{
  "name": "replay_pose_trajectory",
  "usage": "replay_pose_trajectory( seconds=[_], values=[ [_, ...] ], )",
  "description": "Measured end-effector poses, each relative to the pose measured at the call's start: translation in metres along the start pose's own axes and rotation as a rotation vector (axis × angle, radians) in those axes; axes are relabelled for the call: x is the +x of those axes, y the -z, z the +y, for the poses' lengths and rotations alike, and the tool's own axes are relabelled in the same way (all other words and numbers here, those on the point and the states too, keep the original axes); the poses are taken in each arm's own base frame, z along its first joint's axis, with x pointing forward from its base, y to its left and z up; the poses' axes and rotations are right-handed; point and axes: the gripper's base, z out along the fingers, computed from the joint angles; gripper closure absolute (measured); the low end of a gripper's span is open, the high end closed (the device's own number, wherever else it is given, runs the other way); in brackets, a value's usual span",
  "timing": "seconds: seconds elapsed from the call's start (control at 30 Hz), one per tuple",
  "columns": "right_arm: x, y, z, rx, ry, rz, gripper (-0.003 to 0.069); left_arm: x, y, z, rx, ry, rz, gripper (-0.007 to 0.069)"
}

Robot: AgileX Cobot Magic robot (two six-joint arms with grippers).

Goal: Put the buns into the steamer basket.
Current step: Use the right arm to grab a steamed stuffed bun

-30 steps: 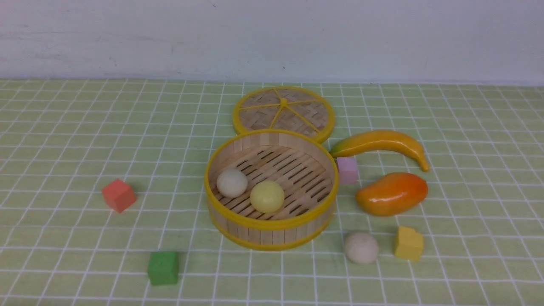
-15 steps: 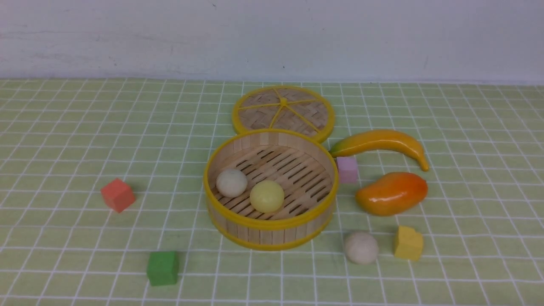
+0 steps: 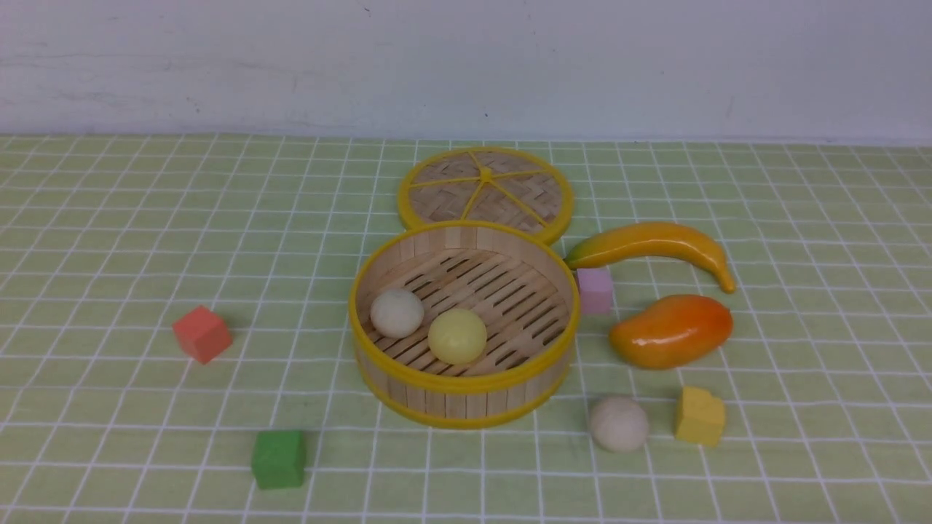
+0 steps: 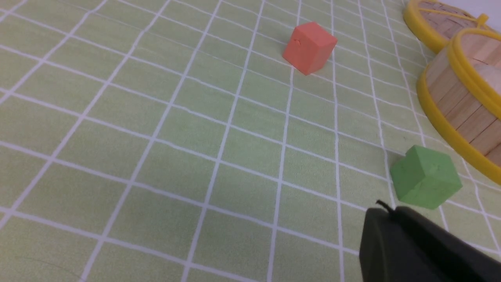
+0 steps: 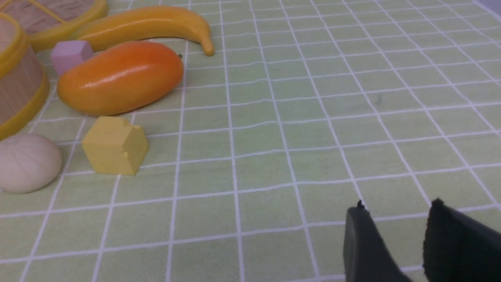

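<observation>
Two buns, the off-white one [image 3: 397,313] and the pale yellow one [image 3: 457,337], sit inside the steamer basket [image 3: 466,383], presumably left uncovered to take the third bun [image 3: 619,423], on the table [image 3: 815,407] just outside its rim; that loose bun lies well apart from the right claw [image 5: 395,207], parted and empty, while the left claw [image 4: 385,207] has its tips together, near the green cube [image 4: 426,176]

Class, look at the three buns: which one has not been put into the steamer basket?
The off-white bun beside the yellow cube; the other two lie inside the basket.
</observation>
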Motion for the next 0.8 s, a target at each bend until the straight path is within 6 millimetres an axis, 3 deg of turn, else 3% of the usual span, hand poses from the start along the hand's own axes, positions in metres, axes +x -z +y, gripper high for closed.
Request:
replay_pose_trajectory(
  seconds=[0.13, 0.8],
  values=[
    [0.0, 0.0, -0.001, 0.008, 0.021, -0.002, 0.0419, 0.0, 0.0, 0.0, 0.0, 0.0, 0.0, 0.0617],
    [-0.006, 0.0, -0.014, 0.168, 0.454, -0.053, 0.0419, 0.0, 0.0, 0.0, 0.0, 0.001, 0.0, 0.0596]
  ],
)
